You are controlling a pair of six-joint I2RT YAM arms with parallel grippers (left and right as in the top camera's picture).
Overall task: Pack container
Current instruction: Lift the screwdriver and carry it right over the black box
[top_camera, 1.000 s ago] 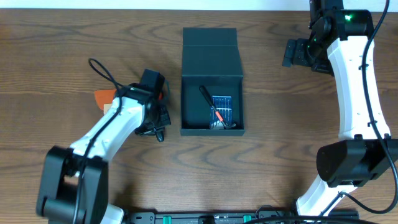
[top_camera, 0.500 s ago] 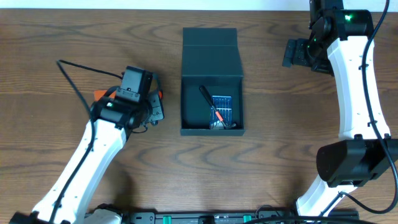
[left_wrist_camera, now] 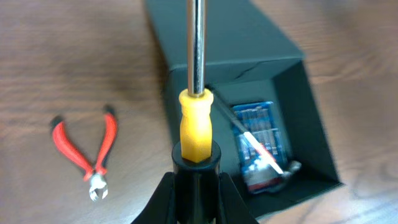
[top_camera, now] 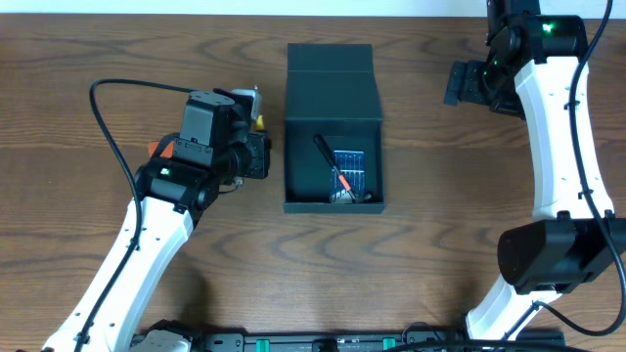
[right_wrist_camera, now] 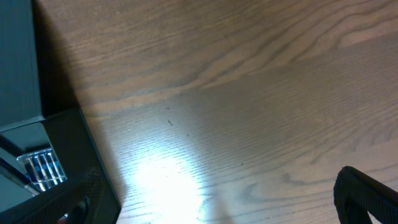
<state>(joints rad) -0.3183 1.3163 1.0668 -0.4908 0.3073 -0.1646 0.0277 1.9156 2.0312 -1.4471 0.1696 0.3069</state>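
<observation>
The container (top_camera: 333, 137) is a dark teal box lying open in the middle of the table, its flap lid laid back toward the far side. Inside it lie a blue case of bits (top_camera: 351, 170) and a red-and-black tool (top_camera: 340, 176). Just left of the box, my left gripper (top_camera: 256, 147) is shut on a screwdriver (left_wrist_camera: 196, 124). The screwdriver has a yellow-and-black handle, and its steel shaft points at the far edge. In the left wrist view the container (left_wrist_camera: 249, 62) lies ahead and to the right. My right gripper (top_camera: 468, 83) hangs open over bare wood right of the box.
Red-handled pliers (left_wrist_camera: 87, 152) lie on the wood left of the container, mostly hidden under my left arm in the overhead view. The right wrist view shows the container's wall (right_wrist_camera: 62, 155) at its left edge and wood elsewhere.
My left gripper has risen and swung right and farther back, toward the container's left wall, carrying the screwdriver. The right arm has not moved.
</observation>
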